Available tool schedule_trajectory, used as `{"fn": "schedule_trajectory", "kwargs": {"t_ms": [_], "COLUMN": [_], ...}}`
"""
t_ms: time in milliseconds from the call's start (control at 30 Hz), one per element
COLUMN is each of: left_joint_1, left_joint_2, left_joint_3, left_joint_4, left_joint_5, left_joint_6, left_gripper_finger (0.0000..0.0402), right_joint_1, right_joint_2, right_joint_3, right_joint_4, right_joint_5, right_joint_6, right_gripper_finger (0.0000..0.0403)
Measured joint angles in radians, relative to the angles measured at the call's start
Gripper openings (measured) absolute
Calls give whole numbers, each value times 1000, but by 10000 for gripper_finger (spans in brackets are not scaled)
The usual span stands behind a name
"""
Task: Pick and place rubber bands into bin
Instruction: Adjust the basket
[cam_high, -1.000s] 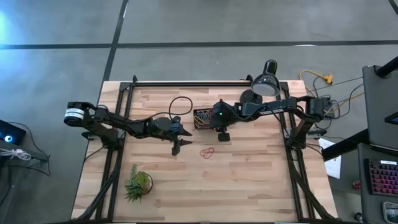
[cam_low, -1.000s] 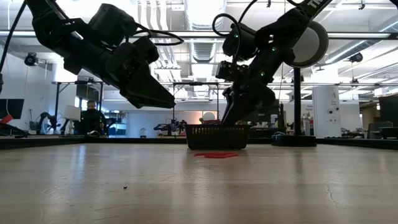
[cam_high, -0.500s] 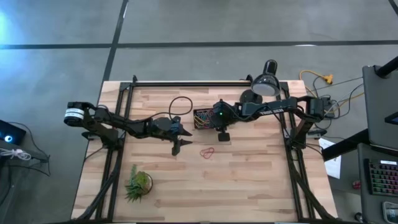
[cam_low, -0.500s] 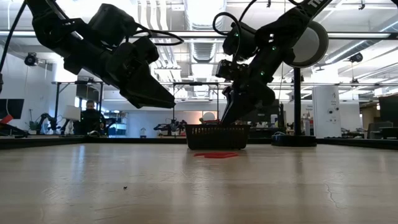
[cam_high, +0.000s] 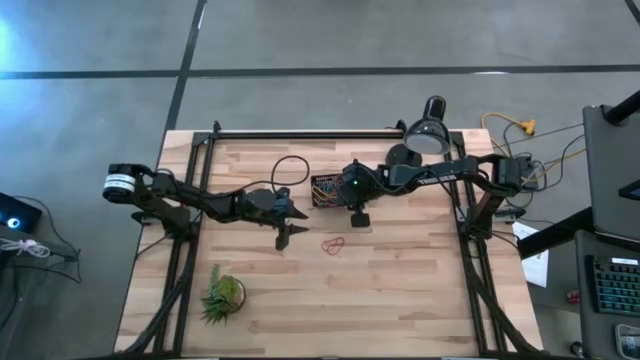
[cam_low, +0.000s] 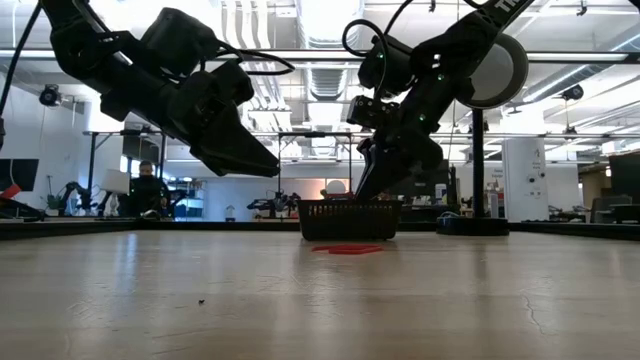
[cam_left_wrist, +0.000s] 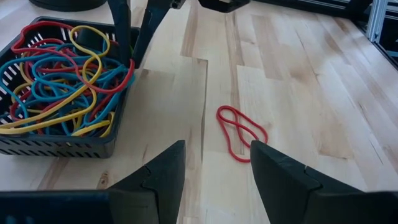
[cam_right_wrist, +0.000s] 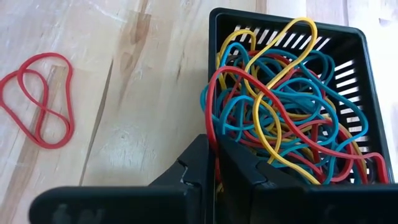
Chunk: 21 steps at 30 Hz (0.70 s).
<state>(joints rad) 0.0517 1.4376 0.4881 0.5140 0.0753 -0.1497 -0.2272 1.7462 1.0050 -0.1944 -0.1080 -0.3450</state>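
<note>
One red band (cam_left_wrist: 241, 132) left on worktop; right tool (cam_right_wrist: 214, 163) has just pinched shut over bin (cam_right_wrist: 348, 37), left tool (cam_left_wrist: 214, 171) spread.

- My table (cam_high: 400, 300) is pale wooden planks in a black frame, standing on a grey concrete floor (cam_high: 300, 40) crossed by dark seams.
- A black desk lamp (cam_high: 428, 132) stands at the far edge; a small green plant (cam_high: 222, 295) sits near the front.
- Beyond lies a wide workshop with ceiling pipes (cam_low: 300, 25), bright lights, and a seated person (cam_low: 148, 190).
</note>
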Motion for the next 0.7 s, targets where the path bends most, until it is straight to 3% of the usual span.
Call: {"fn": "schedule_trajectory", "kwargs": {"t_ms": [700], "left_joint_1": [0], "left_joint_2": [0], "left_joint_3": [0], "left_joint_4": [1], "left_joint_5": [0], "left_joint_6": [0], "left_gripper_finger": [165], "right_joint_1": [0], "right_joint_2": [-1], "right_joint_3": [0], "right_joint_4": [-1], "right_joint_5": [-32], "right_joint_6": [-5], "right_gripper_finger": [30]}}
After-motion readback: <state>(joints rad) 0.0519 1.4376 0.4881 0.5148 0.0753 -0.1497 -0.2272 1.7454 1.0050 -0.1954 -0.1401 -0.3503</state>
